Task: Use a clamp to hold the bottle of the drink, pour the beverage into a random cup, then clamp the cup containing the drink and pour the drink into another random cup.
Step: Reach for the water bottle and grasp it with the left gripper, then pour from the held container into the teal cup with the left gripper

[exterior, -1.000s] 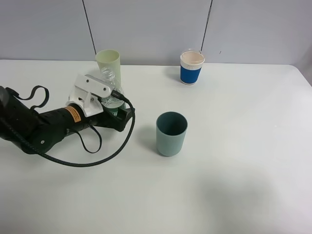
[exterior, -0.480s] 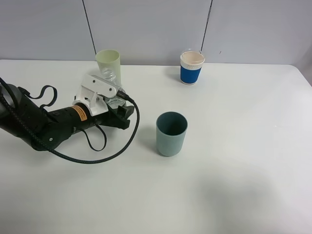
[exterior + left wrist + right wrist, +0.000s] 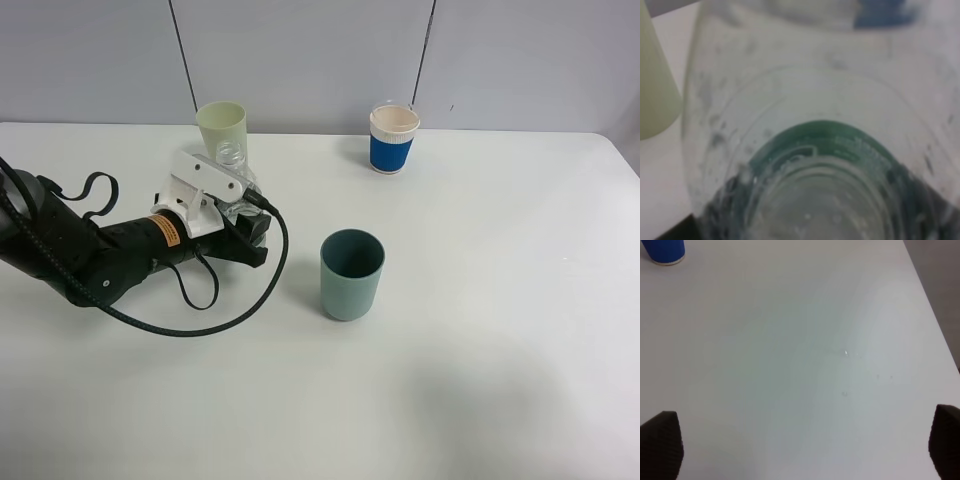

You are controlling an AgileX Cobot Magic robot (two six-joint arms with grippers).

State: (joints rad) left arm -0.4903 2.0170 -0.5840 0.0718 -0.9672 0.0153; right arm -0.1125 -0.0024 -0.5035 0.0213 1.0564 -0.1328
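A clear plastic bottle [image 3: 233,172] with a green label stands at the left of the table, just in front of a pale green cup [image 3: 221,125]. My left gripper [image 3: 244,213] is shut on the bottle's body. In the left wrist view the bottle [image 3: 815,150] fills the frame, with the pale green cup [image 3: 652,75] at one edge. A teal cup [image 3: 352,272] stands mid-table, to the right of the gripper. A blue cup with a white rim [image 3: 393,138] stands at the back. My right gripper [image 3: 802,445] is open over bare table, with the blue cup [image 3: 662,251] far off.
A black cable [image 3: 240,310] loops from the left arm onto the white table [image 3: 480,350]. A grey panelled wall [image 3: 320,60] runs behind the table's far edge. In the right wrist view the table's edge [image 3: 932,315] runs along one side.
My left gripper has closed from wide open onto the bottle. The arm has crept slightly forward and the bottle has shifted a little with it.
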